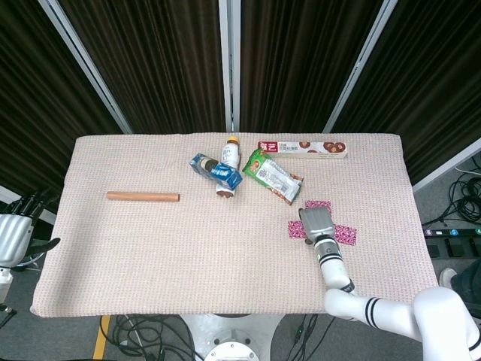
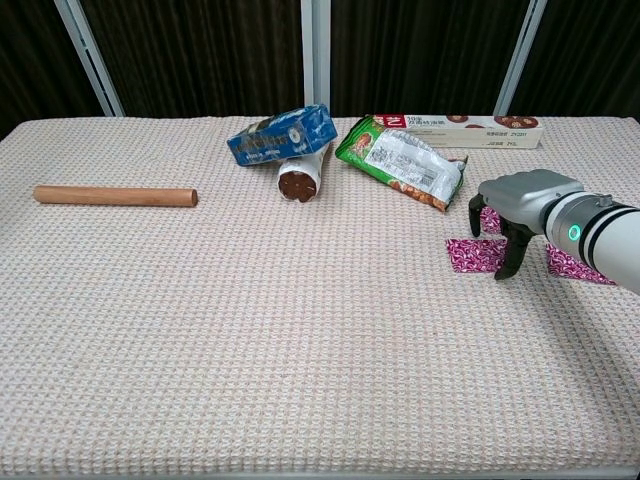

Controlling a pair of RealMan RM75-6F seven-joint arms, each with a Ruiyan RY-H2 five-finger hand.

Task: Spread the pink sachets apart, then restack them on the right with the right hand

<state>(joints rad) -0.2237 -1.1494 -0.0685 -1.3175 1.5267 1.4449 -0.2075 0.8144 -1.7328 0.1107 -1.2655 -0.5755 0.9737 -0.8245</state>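
Three pink sachets lie apart on the right of the cloth: a near-left sachet [image 2: 472,254] [image 1: 296,230], a far sachet [image 2: 491,219] [image 1: 318,204] and a right sachet [image 2: 580,266] [image 1: 348,235]. My right hand [image 2: 514,200] [image 1: 316,222] hovers between them, palm down with fingers arched and apart. One fingertip [image 2: 504,270] comes down at the right edge of the near-left sachet. It holds nothing. My left hand [image 1: 12,234] hangs off the table's left edge, fingers apart and empty.
Along the back lie a blue packet [image 2: 279,135] over a tipped bottle [image 2: 301,176], a green snack bag [image 2: 402,162] close to my right hand, and a long biscuit box [image 2: 456,129]. A wooden rod [image 2: 115,196] lies at far left. The cloth [image 2: 300,350] covers the table.
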